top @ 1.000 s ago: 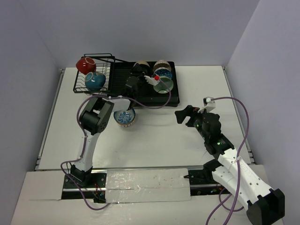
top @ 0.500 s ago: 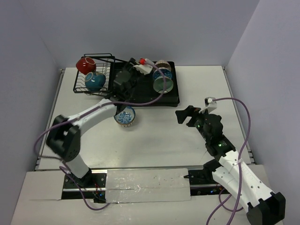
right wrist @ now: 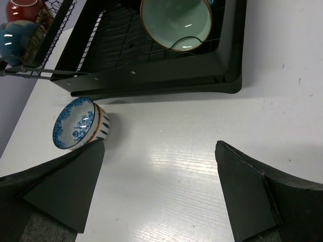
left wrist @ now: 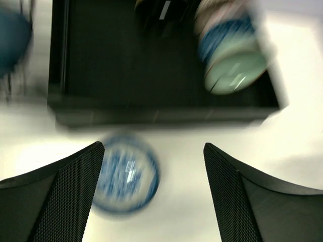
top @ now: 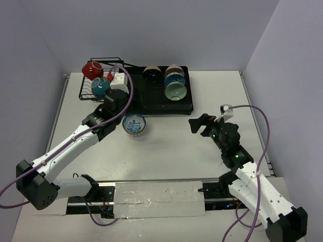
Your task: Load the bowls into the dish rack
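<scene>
The black dish rack lies at the table's far side, its wire basket on the left holding a red bowl and a teal bowl. The tray holds a dark bowl, two patterned bowls and a green bowl. A blue-and-white bowl stands on the table in front of the rack. My left gripper is open and empty above it; the bowl shows blurred by my left finger. My right gripper is open and empty, right of the bowl.
In the right wrist view the rack's front wall and the green bowl lie ahead. White table stretches between the arms. Grey walls close in the back and sides. Purple cables trail from both arms.
My left arm has pulled back from the rack's tray, swinging left and toward me, and now hangs over the table bowl. The green bowl stays in the tray. The right arm has not moved.
</scene>
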`<state>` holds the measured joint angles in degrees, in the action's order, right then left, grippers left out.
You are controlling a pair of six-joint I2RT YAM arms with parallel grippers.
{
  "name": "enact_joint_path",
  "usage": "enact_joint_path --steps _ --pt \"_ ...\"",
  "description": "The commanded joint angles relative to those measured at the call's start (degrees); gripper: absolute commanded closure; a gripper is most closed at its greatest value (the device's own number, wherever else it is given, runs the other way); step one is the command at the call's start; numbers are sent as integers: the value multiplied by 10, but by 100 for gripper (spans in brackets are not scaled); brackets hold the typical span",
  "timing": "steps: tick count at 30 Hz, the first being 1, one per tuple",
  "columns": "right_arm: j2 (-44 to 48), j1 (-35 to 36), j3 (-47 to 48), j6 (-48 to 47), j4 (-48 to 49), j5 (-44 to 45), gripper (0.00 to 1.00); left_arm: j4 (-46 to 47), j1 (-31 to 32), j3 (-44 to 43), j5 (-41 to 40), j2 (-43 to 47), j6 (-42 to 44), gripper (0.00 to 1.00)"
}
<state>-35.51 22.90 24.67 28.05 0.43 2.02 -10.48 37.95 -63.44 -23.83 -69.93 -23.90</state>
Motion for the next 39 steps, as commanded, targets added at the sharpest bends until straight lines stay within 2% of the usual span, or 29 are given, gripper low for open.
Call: enact_joint_path --steps 1,7,16,28,32,39 --pt "-1 4 8 -1 27 -4 2 -171 0 31 3 -13 -164 16" --pt "2 4 11 -4 19 -5 2 -227 -14 53 20 -73 -217 19" --pt "7 4 2 -4 18 0 2 -141 -76 128 75 -84 -230 32" --pt "4 4 -3 -5 22 7 2 -126 -104 106 71 -143 -204 50" --pt "-4 5 -6 -4 26 1 3 -124 -106 96 81 -147 -198 64" --pt "-4 4 -4 -4 26 -3 3 -147 -106 70 77 -144 -192 64"
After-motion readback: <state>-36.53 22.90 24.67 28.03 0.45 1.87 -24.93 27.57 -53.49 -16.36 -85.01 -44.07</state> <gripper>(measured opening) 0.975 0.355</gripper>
